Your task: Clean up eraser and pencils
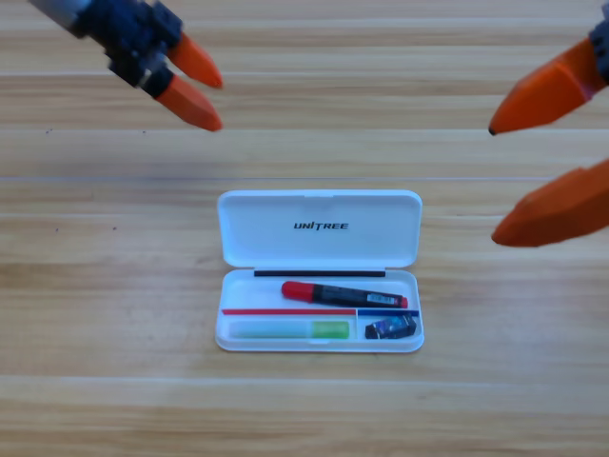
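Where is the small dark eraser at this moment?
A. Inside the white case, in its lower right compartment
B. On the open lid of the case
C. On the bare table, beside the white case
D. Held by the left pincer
A. The eraser lies in the lower right compartment of the white case, under the black pencil; both pincers are apart from it.

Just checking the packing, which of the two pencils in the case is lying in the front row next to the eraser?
The pale green pencil; the eraser lies at its right. The black pencil with the red end lies behind both.
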